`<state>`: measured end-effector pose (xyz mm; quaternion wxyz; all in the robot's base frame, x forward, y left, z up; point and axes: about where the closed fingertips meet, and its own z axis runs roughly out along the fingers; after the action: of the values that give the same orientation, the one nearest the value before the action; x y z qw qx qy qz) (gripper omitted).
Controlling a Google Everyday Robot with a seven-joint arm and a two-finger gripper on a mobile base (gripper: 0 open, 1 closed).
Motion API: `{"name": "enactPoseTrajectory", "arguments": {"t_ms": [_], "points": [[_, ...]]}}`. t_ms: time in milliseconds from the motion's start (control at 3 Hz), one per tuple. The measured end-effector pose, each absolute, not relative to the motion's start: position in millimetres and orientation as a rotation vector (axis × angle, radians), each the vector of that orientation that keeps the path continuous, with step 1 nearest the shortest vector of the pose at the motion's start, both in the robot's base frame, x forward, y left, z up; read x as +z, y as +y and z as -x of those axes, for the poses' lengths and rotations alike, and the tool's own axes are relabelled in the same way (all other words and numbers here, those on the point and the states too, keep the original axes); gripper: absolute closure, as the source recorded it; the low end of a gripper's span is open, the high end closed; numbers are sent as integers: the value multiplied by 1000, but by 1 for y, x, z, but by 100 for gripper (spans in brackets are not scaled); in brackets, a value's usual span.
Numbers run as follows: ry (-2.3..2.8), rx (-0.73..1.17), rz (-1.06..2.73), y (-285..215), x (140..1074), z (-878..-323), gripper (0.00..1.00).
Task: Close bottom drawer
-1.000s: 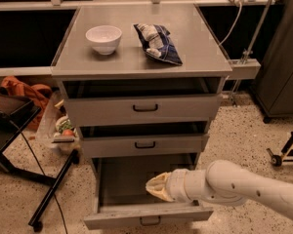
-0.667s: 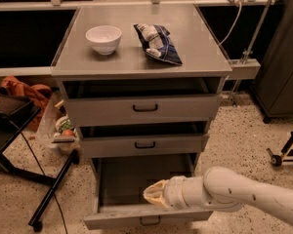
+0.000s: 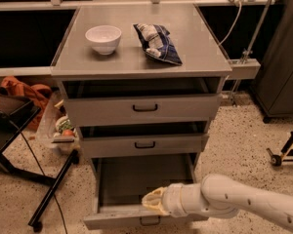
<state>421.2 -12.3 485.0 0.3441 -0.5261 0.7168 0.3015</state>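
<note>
The bottom drawer [image 3: 118,219] of the grey metal cabinet is pulled far out, its inside bare and its flat front panel with a small dark handle [image 3: 150,222] at the bottom of the view. My gripper [image 3: 151,201], cream-coloured at the end of a white arm coming in from the right, hangs just above the drawer's front edge, over its middle. The middle drawer [image 3: 141,145] and the top drawer [image 3: 142,109] stand slightly out.
A white bowl [image 3: 103,38] and a dark blue snack bag [image 3: 157,43] lie on the cabinet top. A black stand [image 3: 49,199] and a bin with clutter [image 3: 62,128] are to the left. A dark cabinet [image 3: 283,62] and a wheeled base [image 3: 278,157] are to the right.
My gripper has moved left and down toward the bottom drawer's front edge. The drawer itself has not visibly moved.
</note>
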Motion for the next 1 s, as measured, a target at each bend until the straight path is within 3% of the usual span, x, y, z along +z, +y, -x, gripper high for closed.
{"name": "enactPoseTrajectory", "arguments": {"t_ms": [1000], "points": [[1925, 1050, 1298, 49, 292, -367, 100]]}}
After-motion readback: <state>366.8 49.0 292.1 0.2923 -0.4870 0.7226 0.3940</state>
